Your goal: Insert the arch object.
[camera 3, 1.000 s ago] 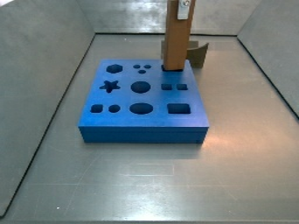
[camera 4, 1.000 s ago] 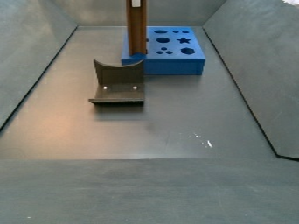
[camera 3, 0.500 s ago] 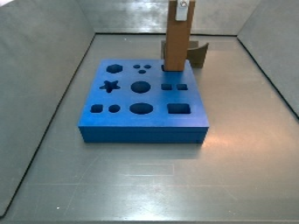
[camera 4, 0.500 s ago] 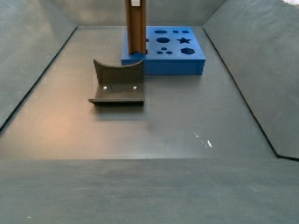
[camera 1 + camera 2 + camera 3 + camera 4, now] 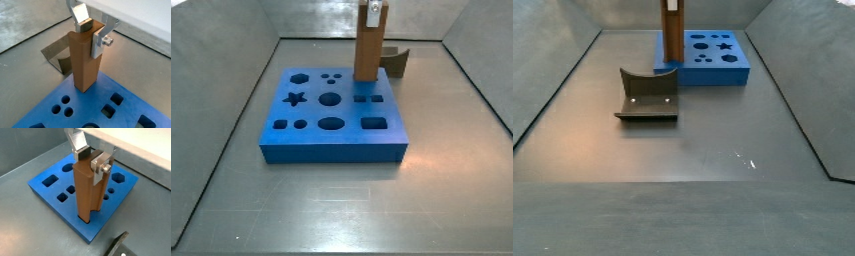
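The arch object (image 5: 85, 65) is the tall brown piece with a rounded notch showing in its top end. It stands upright in both wrist views (image 5: 87, 193). My gripper (image 5: 92, 31) is shut on its top end, as the other wrist view (image 5: 91, 159) also shows. Its lower end meets the blue board (image 5: 57, 210) near the edge closest to the fixture; how deep it sits I cannot tell. In both side views the piece (image 5: 368, 55) (image 5: 671, 40) rises from the board (image 5: 331, 152) with the gripper (image 5: 372, 14) at its top.
The dark fixture (image 5: 647, 90) stands on the floor beside the board and shows behind the piece in a side view (image 5: 398, 62). The board has several shaped holes. Grey metal walls enclose the floor on three sides.
In a side view the gripper and the top of the piece have shifted slightly left, and the piece looks narrower and straighter. The board has shifted slightly too; the fixture has not moved.
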